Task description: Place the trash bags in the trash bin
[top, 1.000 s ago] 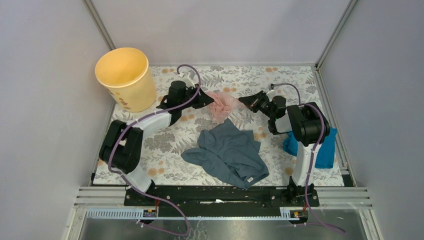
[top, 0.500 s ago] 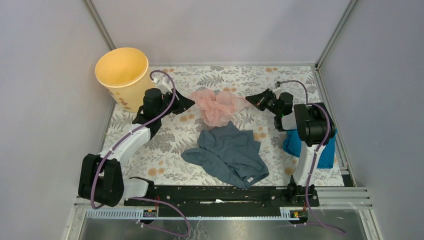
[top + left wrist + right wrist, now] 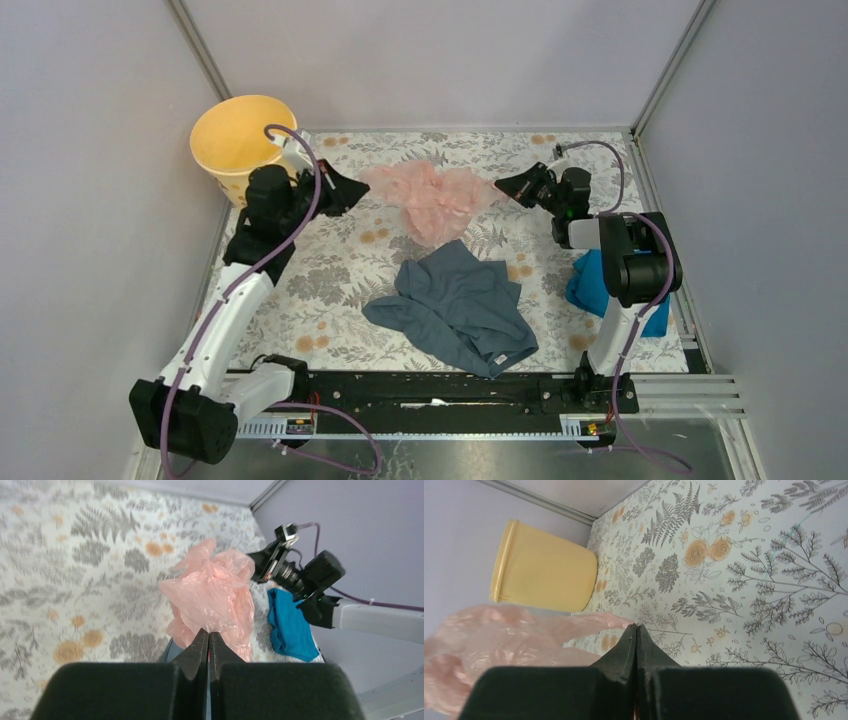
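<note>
The pale-pink trash bag hangs stretched between my two grippers above the floral table. My left gripper is shut on its left edge, just right of the yellow trash bin. My right gripper is shut on its right edge. In the left wrist view the bag bunches ahead of the closed left gripper. In the right wrist view the bag trails left from the closed right gripper, with the bin beyond.
A grey-blue garment lies crumpled on the table in front of the bag. A bright blue folded cloth sits at the right beside the right arm. Grey walls enclose the table on three sides.
My left arm has swung left toward the bin, pulling the bag's left edge with it. The bag has spread wide between the grippers. My right gripper has shifted slightly right and back.
</note>
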